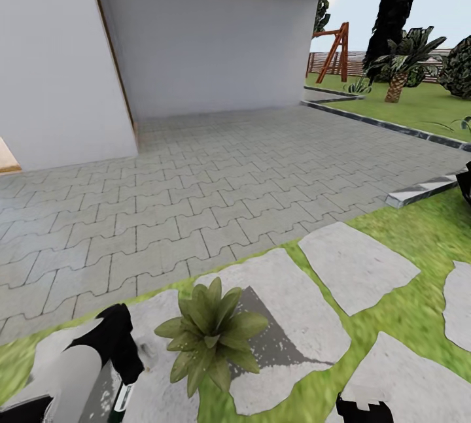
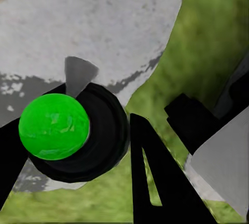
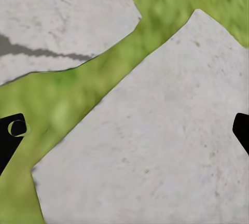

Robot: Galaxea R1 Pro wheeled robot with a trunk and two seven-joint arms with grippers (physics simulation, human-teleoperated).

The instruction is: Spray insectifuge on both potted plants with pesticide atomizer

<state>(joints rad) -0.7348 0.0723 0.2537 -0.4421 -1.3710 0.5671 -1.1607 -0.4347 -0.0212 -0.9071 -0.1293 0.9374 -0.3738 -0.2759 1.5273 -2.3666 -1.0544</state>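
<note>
The left gripper (image 2: 85, 146) jaws clamp the pesticide atomizer (image 2: 54, 126) just beside 1 potted plant (image 1: 210, 333) on the stepping stones (image 1: 356, 266). The right gripper (image 3: 124, 130) jaws gape empty. Risk: a poorly aimed nozzle wets stone, leaving leaves uncovered.

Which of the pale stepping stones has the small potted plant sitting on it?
The large stepping stone nearest the left gripper: the potted plant sits at its near-left edge; the others lie bare.
</note>
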